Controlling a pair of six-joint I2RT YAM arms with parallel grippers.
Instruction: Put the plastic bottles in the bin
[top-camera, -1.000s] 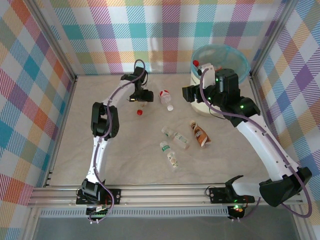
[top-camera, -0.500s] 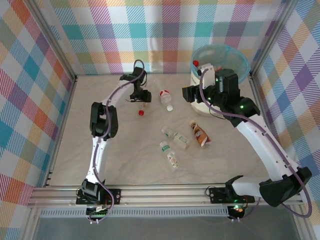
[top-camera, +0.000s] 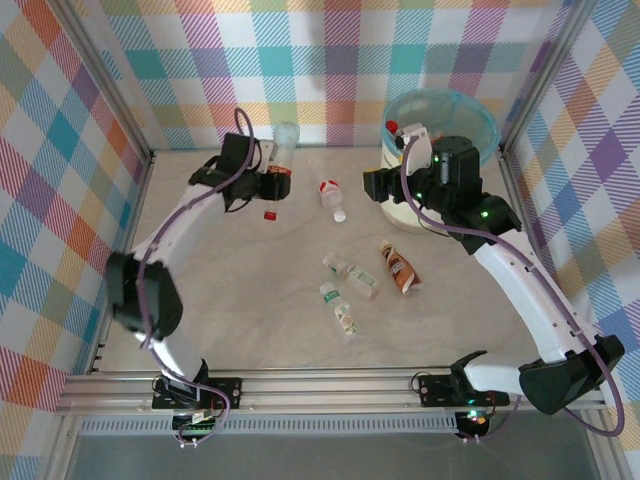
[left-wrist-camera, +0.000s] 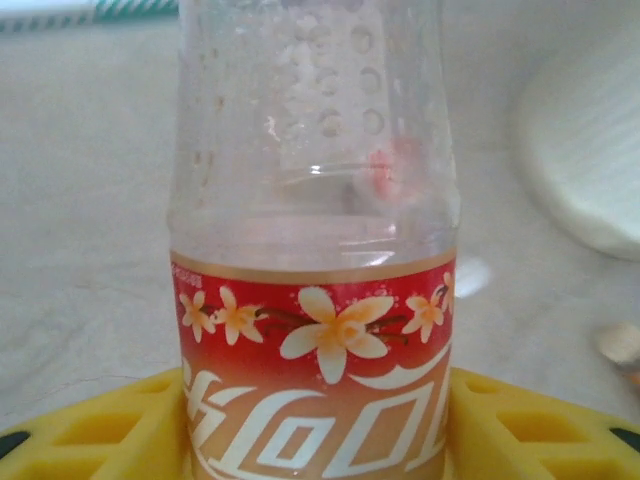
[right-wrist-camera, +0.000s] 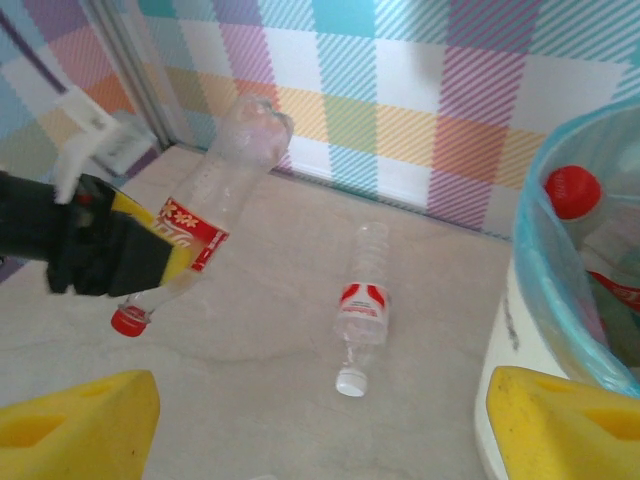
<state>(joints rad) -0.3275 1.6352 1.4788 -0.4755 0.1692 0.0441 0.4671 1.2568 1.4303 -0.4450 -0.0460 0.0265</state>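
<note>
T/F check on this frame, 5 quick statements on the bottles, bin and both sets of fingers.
1. The left fingers grip a red-labelled bottle. True.
2. That bottle is held cap up. False: its red cap points down.
3. The right fingers hold a bottle. False: they are open with nothing between them.
4. A red-capped bottle sits inside the bin. True.
5. The white-capped bottle stands upright. False: it lies on its side on the table.
</note>
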